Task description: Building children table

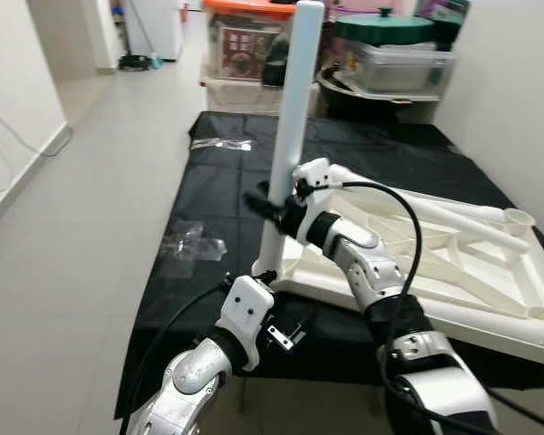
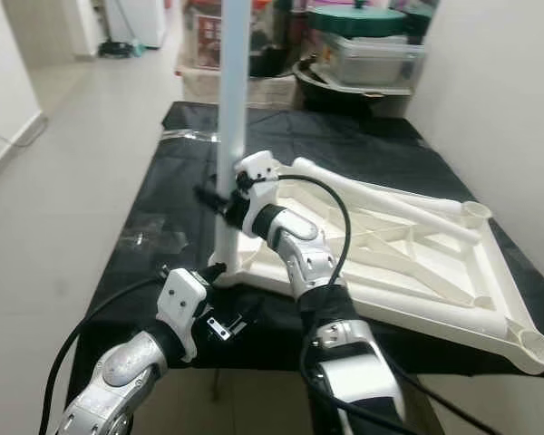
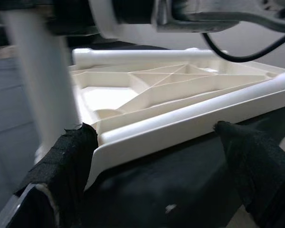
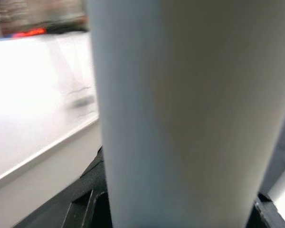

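Nearest, at about 7 o'clock, the left gripper [image 1: 286, 333] hovers with its fingers [image 3: 66, 166] spread, at the near edge of the upturned tabletop [image 1: 453, 263], touching nothing. The tabletop lies underside up on the black cloth [image 1: 208, 181], ribs showing. At its near corner, about 11 o'clock, a white leg [image 1: 290, 118] stands upright in its socket, and the right gripper [image 1: 267, 204] is clamped round it low down. The plastic looks light, stiff and smooth, so likely slippery; a hold low on the leg seems steadiest. Storage boxes [image 1: 245, 41] sit beyond at 12 o'clock.
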{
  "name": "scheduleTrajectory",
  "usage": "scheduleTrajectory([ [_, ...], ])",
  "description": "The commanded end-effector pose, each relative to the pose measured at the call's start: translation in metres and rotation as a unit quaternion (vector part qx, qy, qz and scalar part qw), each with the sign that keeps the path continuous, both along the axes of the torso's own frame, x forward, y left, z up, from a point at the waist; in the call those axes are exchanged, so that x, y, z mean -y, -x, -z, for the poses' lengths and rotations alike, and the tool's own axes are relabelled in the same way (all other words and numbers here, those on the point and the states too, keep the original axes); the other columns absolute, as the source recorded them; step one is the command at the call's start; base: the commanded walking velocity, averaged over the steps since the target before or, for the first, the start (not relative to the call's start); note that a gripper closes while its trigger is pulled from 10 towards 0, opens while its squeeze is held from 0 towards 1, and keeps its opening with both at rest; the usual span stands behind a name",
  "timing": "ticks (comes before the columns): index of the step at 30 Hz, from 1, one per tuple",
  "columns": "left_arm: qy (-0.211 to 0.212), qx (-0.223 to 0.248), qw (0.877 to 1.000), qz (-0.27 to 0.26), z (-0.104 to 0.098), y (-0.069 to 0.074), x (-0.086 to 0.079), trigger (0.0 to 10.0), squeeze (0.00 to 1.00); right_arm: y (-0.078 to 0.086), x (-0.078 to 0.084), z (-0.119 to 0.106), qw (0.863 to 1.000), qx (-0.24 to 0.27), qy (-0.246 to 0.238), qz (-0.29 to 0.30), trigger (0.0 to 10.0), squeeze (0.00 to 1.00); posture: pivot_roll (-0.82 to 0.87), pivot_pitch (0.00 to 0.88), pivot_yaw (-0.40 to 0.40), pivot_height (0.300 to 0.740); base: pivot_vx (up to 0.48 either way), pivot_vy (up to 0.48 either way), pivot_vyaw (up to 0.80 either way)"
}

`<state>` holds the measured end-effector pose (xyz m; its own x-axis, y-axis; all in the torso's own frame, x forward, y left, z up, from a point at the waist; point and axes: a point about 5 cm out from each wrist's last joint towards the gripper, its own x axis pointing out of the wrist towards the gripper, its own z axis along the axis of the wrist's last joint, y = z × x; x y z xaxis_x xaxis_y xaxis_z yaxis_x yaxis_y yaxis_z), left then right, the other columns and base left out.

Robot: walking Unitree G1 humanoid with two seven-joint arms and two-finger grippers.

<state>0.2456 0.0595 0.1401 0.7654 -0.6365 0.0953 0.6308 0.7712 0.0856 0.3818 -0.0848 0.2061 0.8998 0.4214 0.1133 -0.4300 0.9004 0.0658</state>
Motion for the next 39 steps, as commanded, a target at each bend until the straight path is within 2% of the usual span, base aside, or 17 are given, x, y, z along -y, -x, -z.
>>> scheduleTrajectory([
  [1, 0.0, -0.006, 1.0, 0.004, 0.002, 0.001, 0.001, 10.0, 0.0, -0.002, 0.034, -0.009, 0.989, 0.025, -0.024, 0.141, 0.0, 0.0, 0.12, 0.0, -0.095, 0.74, 0.0, 0.0, 0.0],
  [4, -0.001, -0.006, 1.0, 0.004, 0.002, 0.0, 0.001, 10.0, 0.0, 0.003, 0.046, -0.009, 0.97, 0.025, -0.032, 0.241, 0.0, 0.0, 0.12, 0.0, -0.095, 0.74, 0.0, 0.0, 0.0],
  [7, 0.0, -0.005, 1.0, 0.004, 0.002, 0.0, 0.002, 10.0, 0.0, 0.008, 0.051, -0.009, 0.959, 0.028, -0.039, 0.28, 0.0, 0.0, 0.12, 0.0, -0.098, 0.74, 0.0, 0.0, 0.0],
  [8, 0.0, -0.005, 1.0, 0.003, 0.002, 0.0, 0.002, 10.0, 0.0, 0.02, 0.056, -0.004, 0.935, 0.016, -0.056, 0.349, 0.0, 0.0, 0.12, 0.0, -0.099, 0.74, 0.0, 0.0, 0.0],
  [19, 0.0, -0.006, 1.0, 0.003, 0.002, 0.0, 0.001, 10.0, 0.0, 0.034, 0.05, 0.016, 0.91, -0.019, -0.071, 0.407, 0.0, 0.0, 0.11, 0.0, -0.095, 0.74, 0.0, 0.0, 0.0],
  [20, 0.0, -0.006, 1.0, 0.003, 0.002, 0.0, 0.001, 10.0, 0.0, 0.034, 0.049, 0.015, 0.914, -0.013, -0.073, 0.399, 10.0, 0.0, 0.11, 0.0, -0.095, 0.74, 0.0, 0.0, 0.0],
  [22, -0.001, -0.006, 1.0, 0.003, 0.002, -0.001, 0.001, 10.0, 0.0, 0.033, 0.048, 0.014, 0.919, -0.009, -0.083, 0.385, 10.0, 0.0, 0.11, 0.0, -0.096, 0.74, 0.0, 0.0, 0.0],
  [23, -0.001, -0.006, 1.0, 0.003, 0.002, -0.001, 0.001, 10.0, 0.0, 0.032, 0.048, 0.012, 0.93, 0.006, -0.088, 0.356, 10.0, 0.0, 0.11, 0.0, -0.094, 0.74, 0.0, 0.0, 0.0],
  [24, -0.001, -0.005, 1.0, 0.003, 0.002, -0.001, 0.001, 10.0, 0.0, 0.032, 0.047, 0.01, 0.938, 0.014, -0.088, 0.335, 10.0, 0.47, 0.11, 0.0, -0.094, 0.74, 0.0, 0.0, 0.0],
  [26, -0.001, -0.005, 1.0, 0.003, 0.002, -0.001, 0.001, 10.0, 0.0, 0.032, 0.047, 0.009, 0.942, 0.019, -0.087, 0.323, 10.0, 0.47, 0.11, 0.0, -0.094, 0.74, 0.0, 0.0, 0.0],
  [27, -0.001, -0.005, 1.0, 0.003, 0.002, -0.001, 0.001, 10.0, 0.0, 0.029, 0.046, 0.008, 0.957, 0.022, -0.094, 0.273, 10.0, 1.0, 0.11, 0.0, -0.095, 0.74, 0.0, 0.0, 0.0],
  [31, -0.001, -0.005, 1.0, 0.003, 0.002, -0.001, 0.001, 10.0, 0.0, 0.025, 0.05, 0.005, 0.973, 0.029, -0.105, 0.205, 10.0, 1.0, 0.11, 0.0, -0.093, 0.74, 0.0, 0.0, 0.0],
  [32, -0.002, -0.004, 1.0, 0.003, 0.002, -0.001, 0.002, 10.0, 0.0, 0.023, 0.052, 0.005, 0.983, 0.027, -0.099, 0.151, 10.0, 0.0, 0.11, 0.0, -0.096, 0.74, 0.0, 0.0, 0.0],
  [35, -0.002, -0.004, 1.0, 0.004, 0.003, -0.002, 0.002, 10.0, 0.0, 0.02, 0.06, 0.007, 0.996, 0.013, -0.071, 0.06, 10.0, 0.0, 0.11, 0.0, -0.093, 0.74, 0.0, 0.0, 0.0],
  [37, -0.002, -0.004, 1.0, 0.004, 0.003, -0.002, 0.002, 10.0, 0.0, 0.02, 0.06, 0.007, 0.996, 0.013, -0.071, 0.06, 10.0, 0.0, 0.11, 0.0, -0.093, 0.74, 0.0, 0.0, 0.0],
  [38, -0.002, -0.004, 1.0, 0.004, 0.003, -0.002, 0.002, 10.0, 0.0, 0.02, 0.062, 0.009, 0.998, -0.004, -0.057, 0.0, 10.0, 0.0, 0.11, 0.0, -0.093, 0.74, 0.0, 0.0, 0.0],
  [39, -0.002, -0.003, 1.0, 0.005, 0.003, -0.002, 0.003, 10.0, 0.0, 0.021, 0.062, 0.015, 0.993, -0.037, -0.024, -0.113, 10.0, 0.0, 0.11, 0.0, -0.093, 0.74, 0.0, 0.0, 0.0],
])
